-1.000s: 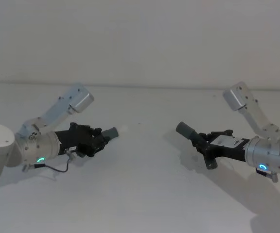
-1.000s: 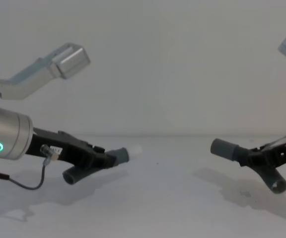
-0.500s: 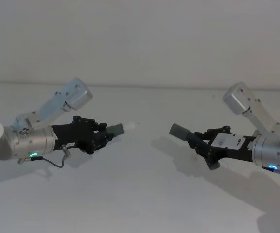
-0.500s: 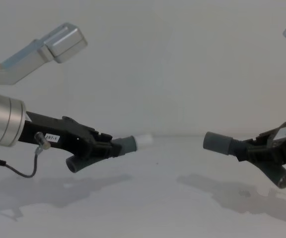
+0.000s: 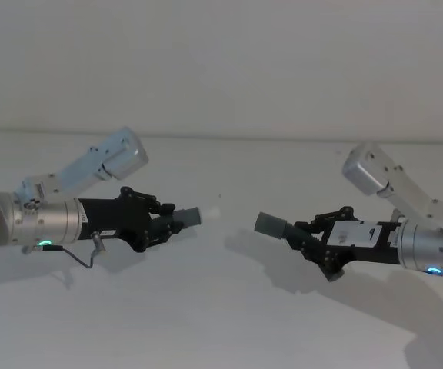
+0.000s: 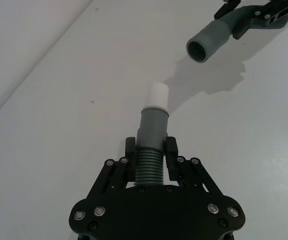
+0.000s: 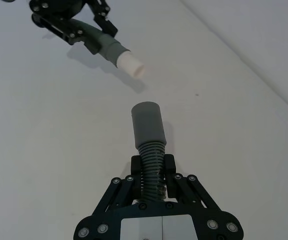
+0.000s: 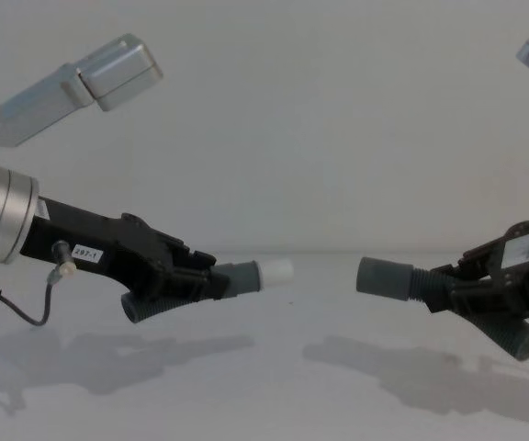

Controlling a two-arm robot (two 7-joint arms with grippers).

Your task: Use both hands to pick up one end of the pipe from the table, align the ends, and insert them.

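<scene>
My left gripper (image 5: 164,223) is shut on the ribbed middle of one pipe piece (image 5: 189,217), held above the table (image 5: 221,323). Its narrow white-tipped end (image 8: 276,272) points to the right. My right gripper (image 5: 308,238) is shut on the ribs of the other pipe piece, whose wide grey cuff (image 5: 270,225) points left at the white tip. A short gap separates the two ends, at about the same height in the chest view. In the left wrist view the white tip (image 6: 158,94) faces the open cuff (image 6: 207,44). In the right wrist view the cuff (image 7: 147,125) sits just short of the white tip (image 7: 130,64).
A plain white wall rises behind the table's far edge (image 5: 221,137). The bent rear ends of both pieces hang below the grippers, the left one (image 8: 139,308) and the right one (image 8: 522,342). Shadows of both arms fall on the table.
Both grippers have risen off the table and moved toward each other with their pipe pieces. The gap between the white tip and the cuff has narrowed.
</scene>
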